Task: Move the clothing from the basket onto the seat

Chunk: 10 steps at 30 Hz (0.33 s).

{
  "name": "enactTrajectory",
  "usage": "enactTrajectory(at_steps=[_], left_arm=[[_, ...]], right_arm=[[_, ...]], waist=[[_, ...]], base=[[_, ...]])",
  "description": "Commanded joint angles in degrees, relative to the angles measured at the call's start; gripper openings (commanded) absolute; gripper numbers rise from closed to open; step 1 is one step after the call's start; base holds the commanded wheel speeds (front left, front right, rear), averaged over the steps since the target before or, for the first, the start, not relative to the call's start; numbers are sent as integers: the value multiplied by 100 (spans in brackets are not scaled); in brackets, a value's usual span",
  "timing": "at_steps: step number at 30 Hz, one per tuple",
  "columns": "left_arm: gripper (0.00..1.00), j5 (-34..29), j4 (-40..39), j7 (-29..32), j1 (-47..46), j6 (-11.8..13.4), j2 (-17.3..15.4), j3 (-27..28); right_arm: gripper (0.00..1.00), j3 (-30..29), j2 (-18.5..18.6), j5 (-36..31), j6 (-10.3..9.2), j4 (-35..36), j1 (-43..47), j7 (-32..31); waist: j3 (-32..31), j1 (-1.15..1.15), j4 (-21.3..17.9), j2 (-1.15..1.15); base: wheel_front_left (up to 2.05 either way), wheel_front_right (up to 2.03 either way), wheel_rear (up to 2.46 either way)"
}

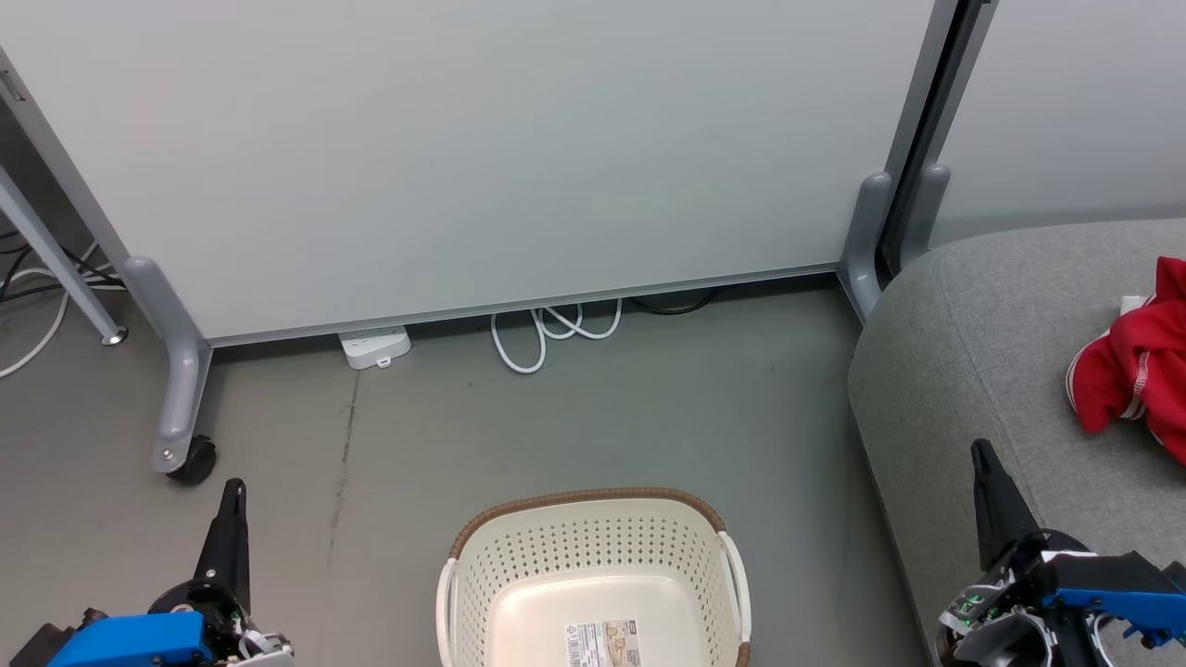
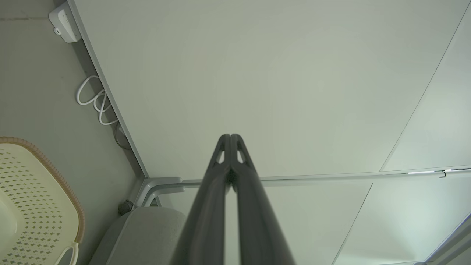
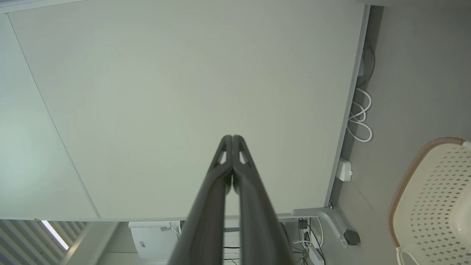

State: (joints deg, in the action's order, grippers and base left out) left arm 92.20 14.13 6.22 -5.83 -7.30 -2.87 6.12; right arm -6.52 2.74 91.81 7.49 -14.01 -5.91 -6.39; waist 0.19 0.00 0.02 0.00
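Note:
The cream basket (image 1: 593, 574) with a brown rim stands on the floor at the bottom centre of the head view, holding nothing but a label on its bottom. Red clothing with white trim (image 1: 1135, 371) lies bunched on the grey seat (image 1: 973, 371) at the right edge. My left gripper (image 1: 233, 488) is shut at the lower left, its fingers (image 2: 230, 138) pressed together and pointing at the white panel. At the lower right my right gripper (image 1: 979, 451) is shut above the seat's front edge, its tips (image 3: 232, 138) touching, nothing held.
A white partition panel (image 1: 482, 157) on grey castor legs (image 1: 181, 389) stands behind the basket. A white power strip (image 1: 373, 347) and a looped white cable (image 1: 547, 333) lie at its foot. Grey floor separates basket and seat.

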Motion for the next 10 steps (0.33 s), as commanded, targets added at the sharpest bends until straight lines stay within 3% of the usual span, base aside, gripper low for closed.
enactTrajectory(at_steps=[1, 10], left_arm=[[0, 50, -25, 24, -68, -34, -42, 37], [0, 38, -25, 26, -68, -34, -37, 37]], right_arm=[[0, -2, 25, 79, 0, -13, -62, -25], [0, -2, 25, 70, 0, -12, -61, -20]], waist=[[-1, 0, -2, 0], [-1, 0, -2, 0]], base=[[0, 0, 0], [0, 0, 0]])
